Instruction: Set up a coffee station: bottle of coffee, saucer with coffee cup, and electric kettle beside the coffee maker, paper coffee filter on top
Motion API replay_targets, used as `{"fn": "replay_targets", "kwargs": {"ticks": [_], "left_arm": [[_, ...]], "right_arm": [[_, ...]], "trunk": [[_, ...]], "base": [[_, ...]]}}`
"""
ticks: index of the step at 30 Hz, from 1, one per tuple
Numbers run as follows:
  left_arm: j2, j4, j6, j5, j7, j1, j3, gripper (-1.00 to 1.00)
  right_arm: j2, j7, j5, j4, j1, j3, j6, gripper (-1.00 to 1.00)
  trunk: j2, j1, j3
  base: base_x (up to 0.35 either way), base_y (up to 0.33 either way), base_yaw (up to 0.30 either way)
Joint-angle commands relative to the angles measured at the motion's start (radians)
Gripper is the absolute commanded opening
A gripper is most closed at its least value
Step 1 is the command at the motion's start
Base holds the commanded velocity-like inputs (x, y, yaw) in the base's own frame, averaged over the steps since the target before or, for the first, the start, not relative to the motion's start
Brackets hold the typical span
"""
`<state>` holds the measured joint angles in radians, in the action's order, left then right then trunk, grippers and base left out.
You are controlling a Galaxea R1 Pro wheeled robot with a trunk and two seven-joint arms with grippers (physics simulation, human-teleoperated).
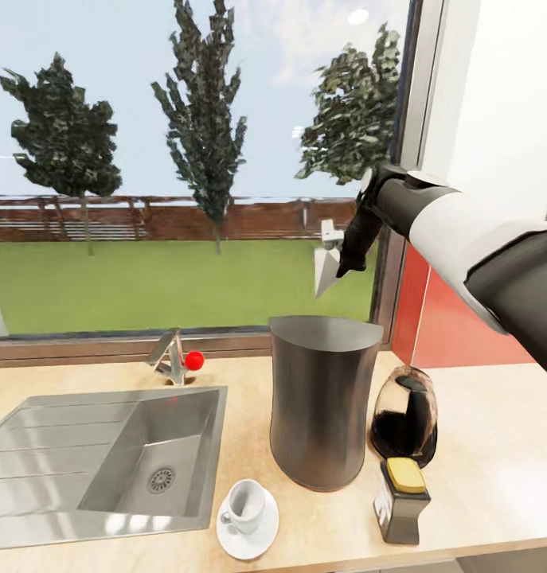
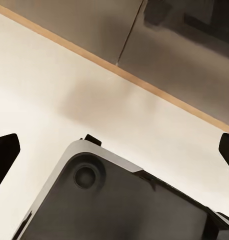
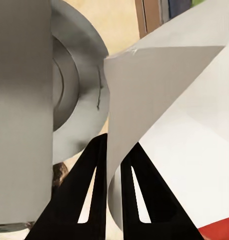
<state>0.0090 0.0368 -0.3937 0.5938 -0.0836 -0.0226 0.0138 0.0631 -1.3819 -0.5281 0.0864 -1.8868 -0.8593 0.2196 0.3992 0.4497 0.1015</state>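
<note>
Right gripper (image 1: pixel 342 256), dark fingers pinched tight on the pale grey-white paper cone filter (image 1: pixel 327 269), holds it point down in the air above the flat top of the tall dark grey cylindrical coffee maker (image 1: pixel 321 402) on the light beige wood-look countertop (image 1: pixel 496 446).

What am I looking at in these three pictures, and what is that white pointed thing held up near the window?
This is a simulated two-armed robot in a kitchen. The large picture comes from a camera on its head; the other two come from cameras by each claw. The right claw is shut on the paper coffee filter, a pale cone held above the coffee maker; the right wrist view shows it pinched between the dark fingers. On the kitchen countertop stand the electric kettle, the bottle of coffee, and the coffee cup on the saucer, beside the sink. The left claw's fingers sit at the edges of its picture, spread apart.
</note>
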Motion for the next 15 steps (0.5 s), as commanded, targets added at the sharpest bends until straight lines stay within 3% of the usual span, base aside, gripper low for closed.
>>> {"fn": "replay_targets", "kwargs": {"ticks": [1,15], "left_arm": [[0.000,-0.002,-0.002,0.011,-0.008,0.000,0.002,1.00],[0.001,-0.002,-0.002,0.011,-0.008,0.000,0.000,1.00]], "right_arm": [[0.001,-0.004,-0.009,-0.008,0.000,0.008,0.007,-1.00],[0.019,-0.002,-0.009,-0.028,0.002,0.008,-0.007,-1.00]], "trunk": [[0.001,0.000,0.000],[0.001,0.000,0.000]], "base": [[0.009,0.000,0.000],[0.001,0.000,0.000]]}}
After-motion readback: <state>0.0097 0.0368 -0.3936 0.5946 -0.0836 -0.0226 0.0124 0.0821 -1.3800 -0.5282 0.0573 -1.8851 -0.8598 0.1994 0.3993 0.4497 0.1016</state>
